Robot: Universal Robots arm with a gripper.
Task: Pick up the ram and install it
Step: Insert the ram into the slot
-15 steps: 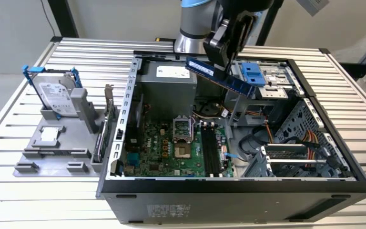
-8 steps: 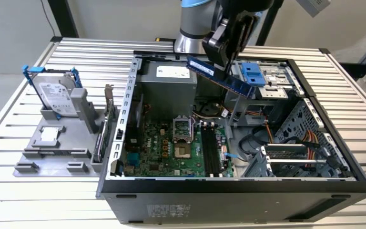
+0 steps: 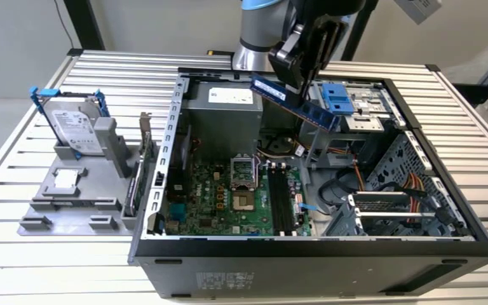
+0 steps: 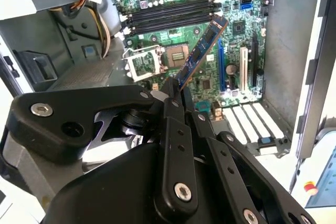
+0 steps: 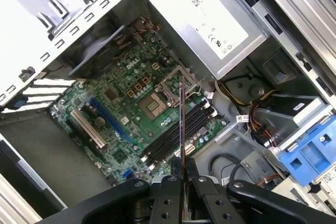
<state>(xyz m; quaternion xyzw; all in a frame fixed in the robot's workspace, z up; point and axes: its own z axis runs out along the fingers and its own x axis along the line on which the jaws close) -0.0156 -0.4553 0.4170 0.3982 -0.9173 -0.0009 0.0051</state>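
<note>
The ram [image 3: 299, 101], a long narrow blue board with dark chips, hangs tilted in the air above the open computer case [image 3: 168, 146], with my gripper [image 3: 293, 75] shut on its upper part. In the second wrist view the ram [image 4: 202, 51] juts out from between the black fingers [image 4: 173, 103] over the green motherboard [image 4: 236, 40]. In the first wrist view the ram [image 5: 182, 124] is seen edge-on, above the dark memory slots [image 5: 176, 135]. In the exterior view those slots [image 3: 282, 203] lie well below the stick.
A grey power supply [image 3: 223, 117] sits at the case's back, a blue drive cage [image 3: 339, 101] beside the gripper. On the exterior view's left, a grey holder [image 3: 74, 203] carries a silver hard drive [image 3: 73, 130] with blue handles and a bracketed card [image 3: 140, 171]. Cables [image 3: 396, 184] fill the case's other side.
</note>
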